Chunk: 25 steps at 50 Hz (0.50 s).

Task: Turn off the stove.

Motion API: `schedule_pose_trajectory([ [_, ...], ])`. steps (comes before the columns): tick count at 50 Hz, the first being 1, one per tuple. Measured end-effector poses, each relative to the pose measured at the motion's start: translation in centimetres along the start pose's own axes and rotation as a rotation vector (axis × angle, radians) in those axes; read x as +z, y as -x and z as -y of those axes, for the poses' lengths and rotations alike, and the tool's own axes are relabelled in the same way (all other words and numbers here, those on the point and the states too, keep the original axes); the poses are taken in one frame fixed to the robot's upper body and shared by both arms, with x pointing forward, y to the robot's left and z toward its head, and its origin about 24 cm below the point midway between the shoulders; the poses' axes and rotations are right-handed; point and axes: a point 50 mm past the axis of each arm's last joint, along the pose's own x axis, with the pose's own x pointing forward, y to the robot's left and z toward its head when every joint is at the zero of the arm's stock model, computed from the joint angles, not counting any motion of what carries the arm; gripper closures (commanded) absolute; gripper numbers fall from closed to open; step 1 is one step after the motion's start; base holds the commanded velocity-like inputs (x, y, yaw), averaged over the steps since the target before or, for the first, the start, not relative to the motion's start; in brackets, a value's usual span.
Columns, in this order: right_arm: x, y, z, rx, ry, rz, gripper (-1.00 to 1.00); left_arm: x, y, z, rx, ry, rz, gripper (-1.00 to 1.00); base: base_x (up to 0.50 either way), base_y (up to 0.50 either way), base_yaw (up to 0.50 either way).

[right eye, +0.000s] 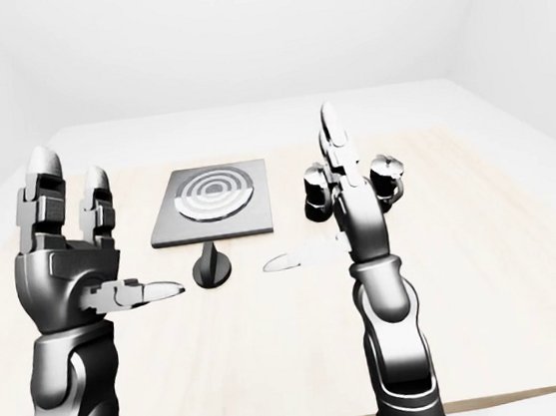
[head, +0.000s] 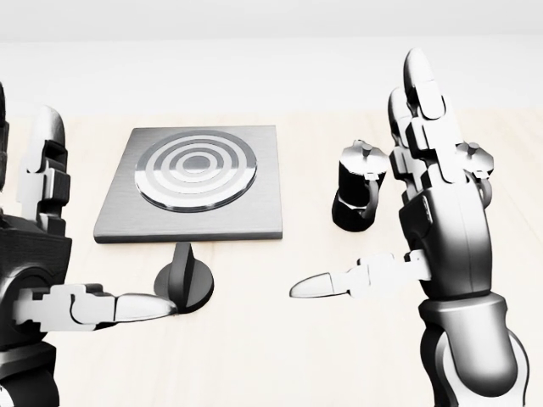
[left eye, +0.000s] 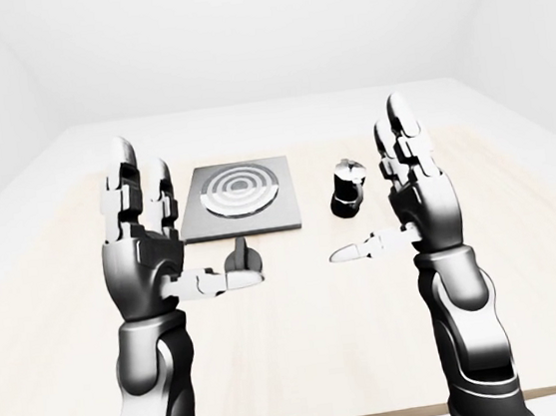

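The square grey metal stove plate with concentric ring burner (head: 191, 182) lies flat on the pale wooden worktop (head: 280, 339), toward the upper left of the head view. Just below its lower edge stands the black round-based stove knob with an upright fin (head: 184, 280), apart from the plate itself. To the right of the plate, well clear of it, stands a small dark moka-style pot with a knobbed lid (head: 356, 191); a second similar dark pot (right eye: 387, 175) shows partly behind the right forearm in the right-eye view.

Left hand (head: 51, 280): raised, palm turned inward, fingers extended upward and spread wide, thumb (head: 136, 305) pointing right toward the knob. In the head view the thumb tip overlaps the knob's base; the right-eye view shows the thumb short of the knob, so contact cannot be confirmed. The hand holds nothing.

Right hand (head: 433, 212): raised at the right of the head view, fingers straight up and fully opened, thumb (head: 327, 284) extended leftward over bare worktop. It holds nothing and touches nothing; it stands before the pots without contact.

Both forearms rise from the bottom edge of the eye views. White walls surround the worktop.
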Motion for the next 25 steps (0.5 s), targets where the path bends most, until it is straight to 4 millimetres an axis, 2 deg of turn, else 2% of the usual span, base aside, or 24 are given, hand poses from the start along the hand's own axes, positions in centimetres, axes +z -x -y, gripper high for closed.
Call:
schedule_pose_trajectory([
  [4,0.0,0.0,0.0,-0.002,-0.001,0.000,-1.00,-0.4,0.5,0.3,-0.011,0.000,-0.024,-1.00,0.00,0.00,0.00],
  [13,0.0,0.0,0.1,-0.002,-0.008,0.003,-1.00,-4.4,2.8,1.1,-0.058,-0.010,-0.239,-1.00,0.00,0.00,0.00],
  [25,0.0,0.0,0.1,-0.001,-0.013,0.000,-1.00,-6.7,4.6,1.6,-0.091,-0.011,-0.370,-1.00,0.00,0.00,0.00],
])
